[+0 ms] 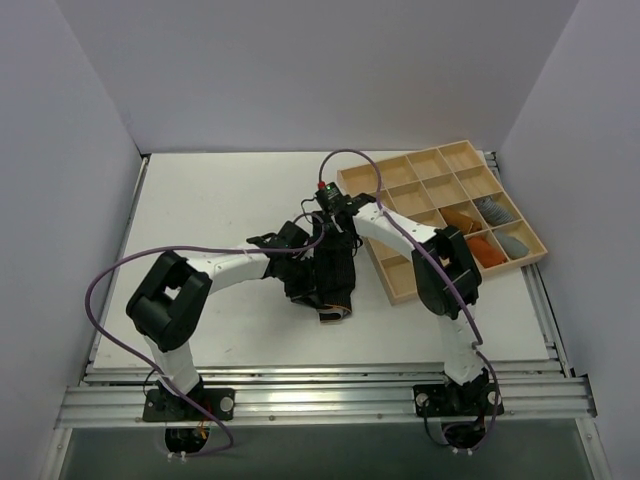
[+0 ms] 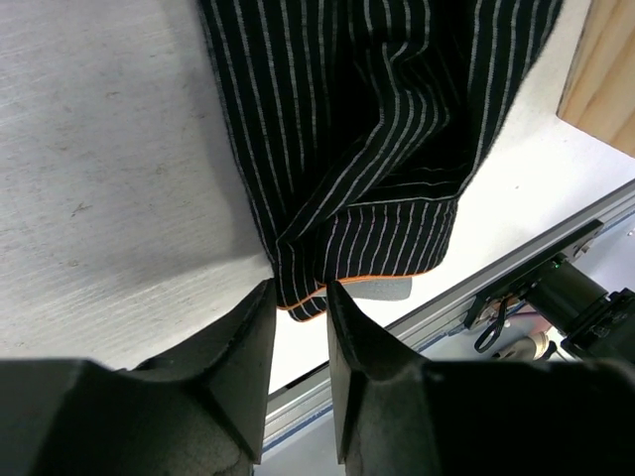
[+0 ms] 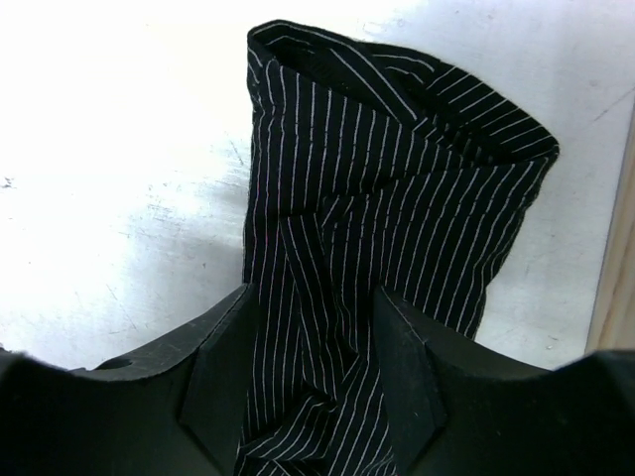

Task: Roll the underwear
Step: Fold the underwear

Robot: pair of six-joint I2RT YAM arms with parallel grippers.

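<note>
Underwear (image 1: 335, 290): black, thin pale pinstripes, orange-edged hem; lying bunched and partly folded over itself, sitting flat at centre of the overhead frame.

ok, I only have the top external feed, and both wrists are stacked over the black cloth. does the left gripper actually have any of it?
Observer: In the left wrist view, the left gripper has a hem corner of the underwear between its fingertips. I cannot tell whether it is pinched.
Operator: and the right one?
Observer: In the right wrist view, the right gripper has its jaws standing apart, with the creased pinstriped fabric lying between them.
Operator: anything marking that hem?
Observer: A thin orange edge runs along it, right up to the corner at the left fingertips.
</note>
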